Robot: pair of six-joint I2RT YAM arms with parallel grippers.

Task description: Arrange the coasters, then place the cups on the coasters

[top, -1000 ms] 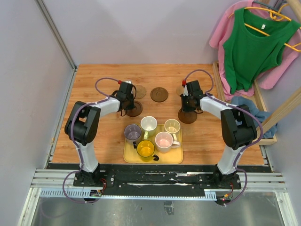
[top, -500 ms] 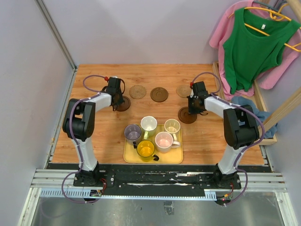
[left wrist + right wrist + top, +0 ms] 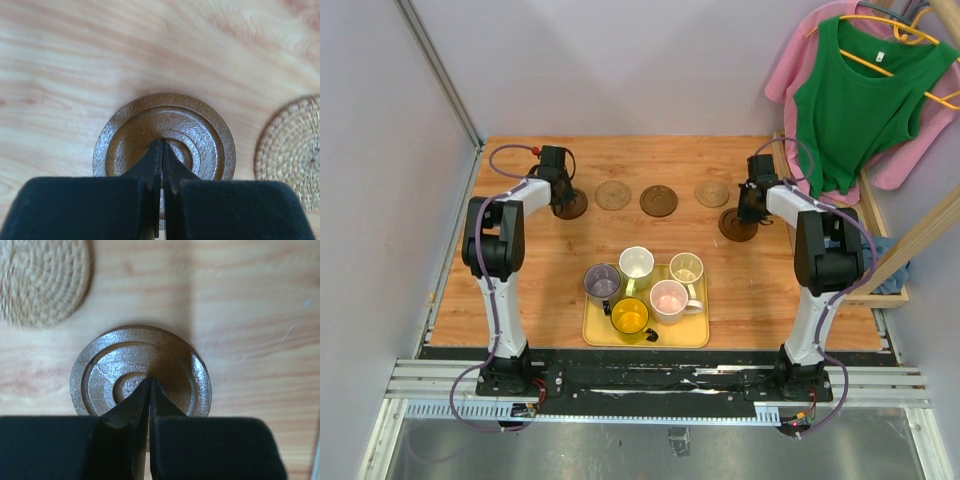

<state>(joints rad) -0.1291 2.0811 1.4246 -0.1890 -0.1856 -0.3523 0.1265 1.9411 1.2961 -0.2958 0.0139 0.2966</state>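
Observation:
Several coasters lie in a rough row at the back of the table. My left gripper (image 3: 563, 200) (image 3: 162, 145) is shut, its tips pressed on the middle of the leftmost dark brown coaster (image 3: 574, 207) (image 3: 200, 140). A tan woven coaster (image 3: 612, 195) (image 3: 290, 150) lies to its right, then a dark one (image 3: 658, 200) and another tan one (image 3: 712, 193) (image 3: 40, 275). My right gripper (image 3: 748, 212) (image 3: 149, 382) is shut, tips resting on the rightmost dark coaster (image 3: 735, 229) (image 3: 100, 375). The cups, grey-purple (image 3: 602, 283), white (image 3: 636, 265), cream (image 3: 686, 268), pink (image 3: 668, 298) and yellow (image 3: 630, 316), stand on the tray.
The yellow rectangular tray (image 3: 595, 335) sits at the near middle of the table. A green top (image 3: 855, 95) and a pink garment hang at the right above a wooden frame (image 3: 920, 235). A wall panel lines the table's left edge.
Both arms have slid their dark coasters outward and toward the back: the left one to the far left, the right one to the right beside the tan coaster. Both grippers stayed shut.

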